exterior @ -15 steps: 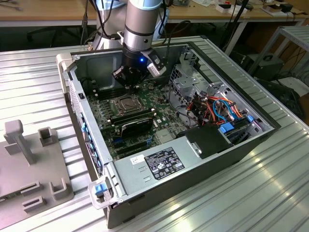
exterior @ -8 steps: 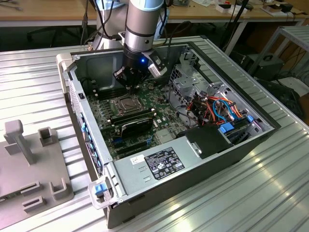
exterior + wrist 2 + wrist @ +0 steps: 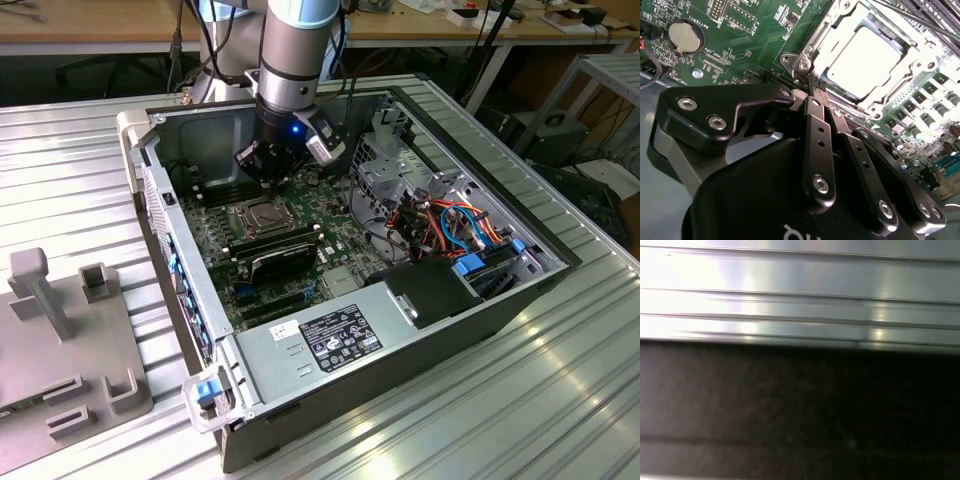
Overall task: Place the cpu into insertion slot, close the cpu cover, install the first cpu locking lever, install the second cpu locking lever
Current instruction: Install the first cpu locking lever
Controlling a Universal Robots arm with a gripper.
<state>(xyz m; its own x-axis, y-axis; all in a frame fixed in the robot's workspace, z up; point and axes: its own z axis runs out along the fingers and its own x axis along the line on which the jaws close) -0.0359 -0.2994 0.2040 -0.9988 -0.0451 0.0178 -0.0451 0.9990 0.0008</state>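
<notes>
The gripper has its two fingers brought together at the tips, with no gap showing between them. Whether anything thin is pinched there cannot be told. The tips stand just beside one corner of the slot, low over the green board.

The cpu lies flat in the slot, silvery top up. It is square, so it has no long axis, and its edges run in line with the slot's rim. The cover lies flat around it, and the chip's top shows through the opening. A coin cell sits on the board well apart from the slot.

In the exterior view the gripper hangs straight down from the arm, just beyond the far edge of the cpu. The case is open upward and its walls ring the board. The room straight above the slot is free. A black card stands just beside the slot on the near side, and the power supply is nearer the camera again. Toward the exterior view's right are a drive cage and a tangle of cables.

The case rests on a ribbed aluminium table, whose bright ribs also show in the first wrist view. A grey fixture lies on the table at the exterior view's left, apart from the case. Wooden benches stand behind.
</notes>
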